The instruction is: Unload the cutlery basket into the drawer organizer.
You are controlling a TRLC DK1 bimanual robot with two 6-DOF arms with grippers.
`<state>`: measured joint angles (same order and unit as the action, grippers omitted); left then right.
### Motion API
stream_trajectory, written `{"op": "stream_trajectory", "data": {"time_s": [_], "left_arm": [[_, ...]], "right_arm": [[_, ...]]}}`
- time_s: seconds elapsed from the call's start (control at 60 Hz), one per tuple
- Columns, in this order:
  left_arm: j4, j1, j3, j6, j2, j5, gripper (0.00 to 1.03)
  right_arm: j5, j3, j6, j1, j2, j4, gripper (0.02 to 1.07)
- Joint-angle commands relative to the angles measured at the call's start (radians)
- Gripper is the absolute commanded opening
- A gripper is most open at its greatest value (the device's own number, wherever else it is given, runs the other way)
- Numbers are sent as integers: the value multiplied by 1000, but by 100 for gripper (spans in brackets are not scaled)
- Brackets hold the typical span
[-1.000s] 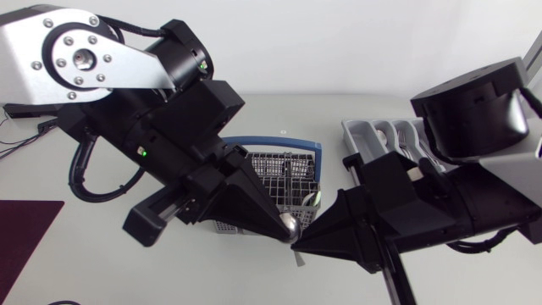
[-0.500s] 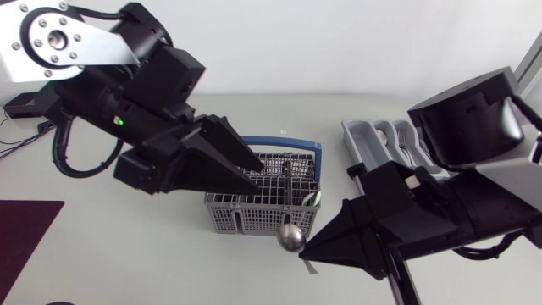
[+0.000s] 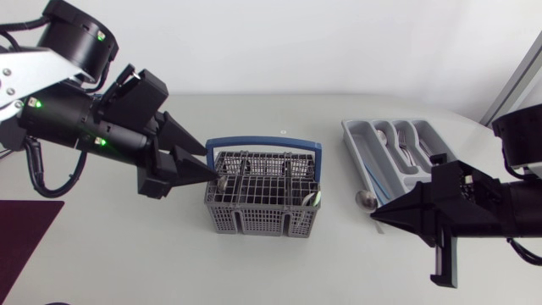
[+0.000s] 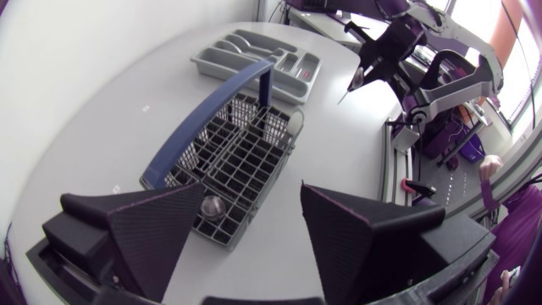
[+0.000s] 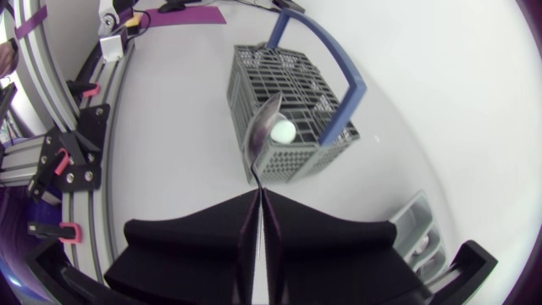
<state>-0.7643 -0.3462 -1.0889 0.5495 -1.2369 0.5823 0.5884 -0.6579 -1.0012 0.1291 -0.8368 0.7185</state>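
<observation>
**Beside the organizer's near corner: spoon carried clear of the basket**

At centre right of the head view, the silver metal spoon [image 3: 366,200] hangs above the table. It sits in the gap between the basket and the organizer, just beside the organizer's lower-left corner. The right gripper [image 3: 378,217] is clamped on its handle, with the wedge fingers pressed together around the thin stem in the right wrist view.

A second ago both grippers crowded the lower right corner of the grey mesh plastic cutlery basket with a blue hoop handle [image 3: 262,218], with the spoon between them. Since then the right arm has swung the spoon rightward toward the grey moulded plastic drawer organizer [image 3: 351,132]. The left gripper [image 3: 210,163] has drawn back to the basket's left end, fingers apart and holding nothing. The handover looks finished, and what remains for this piece is placement.

The spoon's long axis runs from lower right to upper left in the head view. The handle is buried in the fingertips, and the bowl leads ahead of the gripper, toward the basket side. A rounded metal piece [image 4: 210,206] sits in the basket, just ahead of the left gripper.
</observation>
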Motion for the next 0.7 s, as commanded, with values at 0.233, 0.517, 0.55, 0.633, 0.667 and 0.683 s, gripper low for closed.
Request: {"op": "stream_trajectory", "data": {"time_s": [0.233, 0.517, 0.55, 0.633, 0.667, 0.683], "left_arm": [[43, 6, 81, 43, 59, -93, 98], [48, 21, 118, 90, 79, -98, 98], [53, 26, 124, 95, 79, -98, 98], [62, 27, 133, 101, 79, -98, 98], [63, 27, 135, 102, 77, -98, 98], [63, 27, 136, 105, 77, -98, 98]], "right_arm": [[-4, 135, -384, -388, -42, -110, 7], [-6, 152, -588, -620, -301, -387, 7], [-7, 147, -603, -635, -331, -416, 7], [-25, 136, -659, -663, -413, -488, 7], [-44, 136, -669, -664, -443, -528, 7], [-48, 135, -674, -666, -453, -542, 7]]}}
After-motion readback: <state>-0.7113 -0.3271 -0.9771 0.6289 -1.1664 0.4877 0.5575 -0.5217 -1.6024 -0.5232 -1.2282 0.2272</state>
